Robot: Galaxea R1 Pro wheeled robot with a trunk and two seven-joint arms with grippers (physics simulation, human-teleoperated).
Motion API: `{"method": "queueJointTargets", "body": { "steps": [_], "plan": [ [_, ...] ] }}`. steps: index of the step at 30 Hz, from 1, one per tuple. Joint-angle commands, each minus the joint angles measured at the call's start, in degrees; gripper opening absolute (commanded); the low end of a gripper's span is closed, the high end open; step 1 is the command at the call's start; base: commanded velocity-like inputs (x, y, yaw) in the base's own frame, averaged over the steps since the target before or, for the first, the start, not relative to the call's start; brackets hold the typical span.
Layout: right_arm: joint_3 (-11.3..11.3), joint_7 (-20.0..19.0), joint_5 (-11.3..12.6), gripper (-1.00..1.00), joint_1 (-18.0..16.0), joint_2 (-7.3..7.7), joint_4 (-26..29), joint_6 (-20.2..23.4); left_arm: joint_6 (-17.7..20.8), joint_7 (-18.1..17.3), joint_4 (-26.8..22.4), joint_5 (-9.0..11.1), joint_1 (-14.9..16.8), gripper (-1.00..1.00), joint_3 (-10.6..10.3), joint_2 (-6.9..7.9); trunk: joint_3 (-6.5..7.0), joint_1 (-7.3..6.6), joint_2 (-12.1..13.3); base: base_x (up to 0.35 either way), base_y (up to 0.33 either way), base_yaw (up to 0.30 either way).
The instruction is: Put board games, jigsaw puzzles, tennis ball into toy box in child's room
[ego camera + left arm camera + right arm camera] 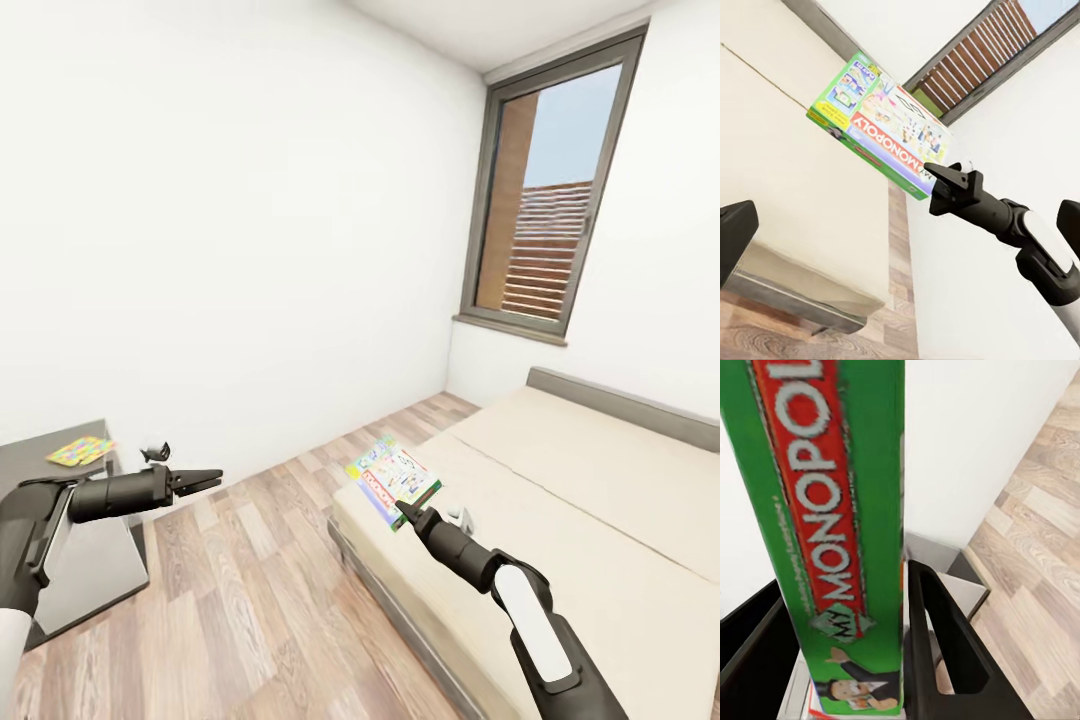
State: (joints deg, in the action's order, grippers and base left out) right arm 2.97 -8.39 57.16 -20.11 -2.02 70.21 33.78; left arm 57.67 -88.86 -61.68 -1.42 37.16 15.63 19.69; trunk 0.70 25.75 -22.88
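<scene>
Right black two-finger gripper [408, 510] is pinching the flat green-edged Monopoly board game box [394, 480] by its near edge. The box is lifted clear of the beige mattress of the low bed [600, 500] and held tilted above the bed's near corner, printed face up toward the ceiling. In the right wrist view the box's green side with the red "MY MONOPOLY" band [832, 532] stands between the two black fingers [945, 645], which press against it on both sides. The left wrist view shows the same box [881, 124] clamped at one corner by the right gripper [945, 180].

Left black gripper [205, 480] hovers over the wood-plank floor [250, 600], fingers wide open, nothing between them. It sits just beside the grey table [40, 460], on which lies a flat multicoloured jigsaw puzzle box [80, 451].
</scene>
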Motion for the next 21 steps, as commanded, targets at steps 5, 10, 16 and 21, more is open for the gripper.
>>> {"method": "queueJointTargets", "body": {
  "steps": [5, 10, 16, 21],
  "plan": [
    [-0.1, -0.1, 0.2, -1.00, 0.0, -0.01, 0.0, 0.2, 0.6, -0.3, 0.0, -0.1, 0.0, 1.00, 0.0, 0.00, 0.01, 0.04, 0.0, 0.078, -0.056, 0.282],
    [-0.1, -0.1, 0.2, -1.00, 0.0, 0.00, 0.0, 0.2, 0.7, -0.3, 0.1, -0.2, 0.0, 1.00, 0.0, 0.00, 0.10, 0.04, 0.0, 0.053, -0.007, 0.282],
    [-0.1, 0.0, 0.3, -1.00, 0.0, -0.07, -0.9, 0.2, 0.7, -0.3, 0.1, -0.2, 0.0, 1.00, 0.0, 0.00, 0.22, 0.04, 0.0, 0.249, -0.001, 0.282],
    [-0.2, 0.0, 0.2, -1.00, 0.0, -0.09, -1.8, 0.2, 0.7, -0.2, 0.1, -0.2, 0.0, 1.00, 0.0, 0.00, 0.32, 0.04, 0.0, 0.111, 0.000, 0.282]
  ]
}}
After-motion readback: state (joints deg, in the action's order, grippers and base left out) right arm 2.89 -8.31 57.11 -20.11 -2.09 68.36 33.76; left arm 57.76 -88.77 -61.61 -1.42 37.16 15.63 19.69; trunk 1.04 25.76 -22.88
